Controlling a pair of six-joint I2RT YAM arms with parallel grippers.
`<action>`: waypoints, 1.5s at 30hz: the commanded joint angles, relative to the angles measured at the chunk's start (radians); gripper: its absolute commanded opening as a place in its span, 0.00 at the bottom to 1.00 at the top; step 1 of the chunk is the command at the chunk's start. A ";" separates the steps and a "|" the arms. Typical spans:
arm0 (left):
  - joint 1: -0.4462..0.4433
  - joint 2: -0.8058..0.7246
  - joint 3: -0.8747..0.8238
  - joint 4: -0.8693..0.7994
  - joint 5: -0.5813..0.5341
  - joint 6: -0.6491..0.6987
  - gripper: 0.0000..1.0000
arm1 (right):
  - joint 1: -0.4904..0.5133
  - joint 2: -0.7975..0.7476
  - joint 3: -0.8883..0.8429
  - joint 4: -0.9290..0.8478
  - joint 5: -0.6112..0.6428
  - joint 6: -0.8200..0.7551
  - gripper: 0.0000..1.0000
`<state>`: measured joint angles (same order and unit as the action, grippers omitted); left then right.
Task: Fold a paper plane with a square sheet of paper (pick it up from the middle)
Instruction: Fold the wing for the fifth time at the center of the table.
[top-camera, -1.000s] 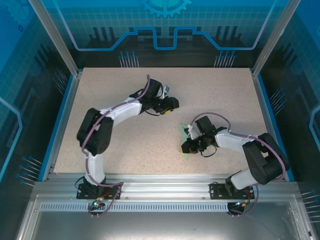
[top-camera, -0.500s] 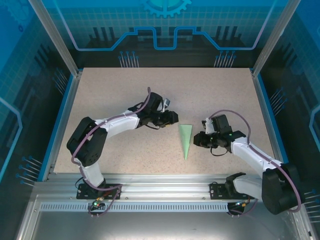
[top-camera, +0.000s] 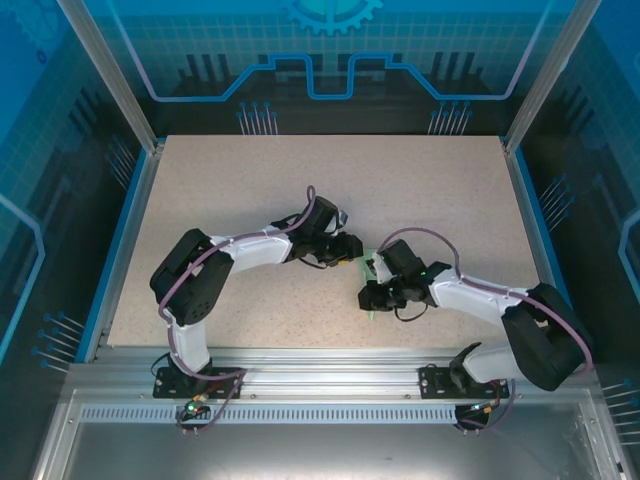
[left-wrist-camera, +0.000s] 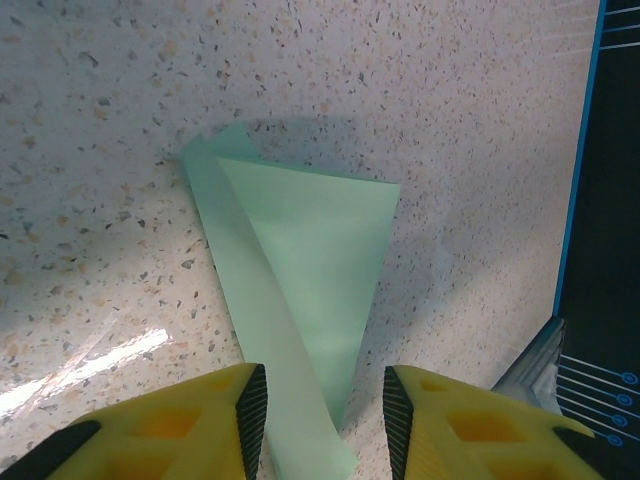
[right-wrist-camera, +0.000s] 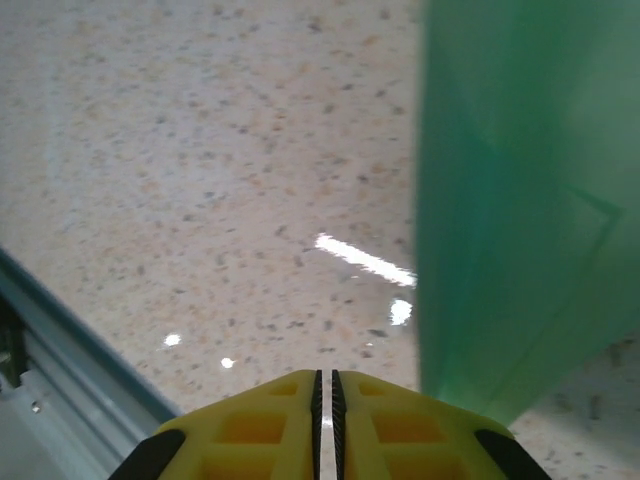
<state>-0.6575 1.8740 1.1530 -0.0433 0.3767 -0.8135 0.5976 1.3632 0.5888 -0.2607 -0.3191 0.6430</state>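
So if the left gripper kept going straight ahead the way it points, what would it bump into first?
The paper plane. It lies right in front of the left gripper, with its narrow end between the open fingers. How high the gripper hangs above it is unclear.

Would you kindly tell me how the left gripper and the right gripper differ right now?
The left gripper stands open; the right gripper is shut. The narrow end of the folded pale mint-green paper plane lies between the left gripper's jaws, but beside the right gripper. Both have yellow fingers.
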 joint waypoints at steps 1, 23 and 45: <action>-0.002 -0.009 0.003 0.000 -0.017 -0.005 0.40 | -0.048 -0.004 -0.023 0.009 0.046 0.022 0.13; -0.066 0.092 0.111 0.015 0.095 0.036 0.41 | -0.219 0.065 -0.107 0.095 -0.132 -0.022 0.14; -0.071 0.233 0.146 0.013 0.057 0.010 0.40 | -0.194 -0.123 -0.098 0.057 -0.172 -0.005 0.19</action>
<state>-0.7223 2.0808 1.2919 -0.0208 0.4381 -0.8070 0.3798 1.2819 0.4881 -0.2039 -0.4412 0.6365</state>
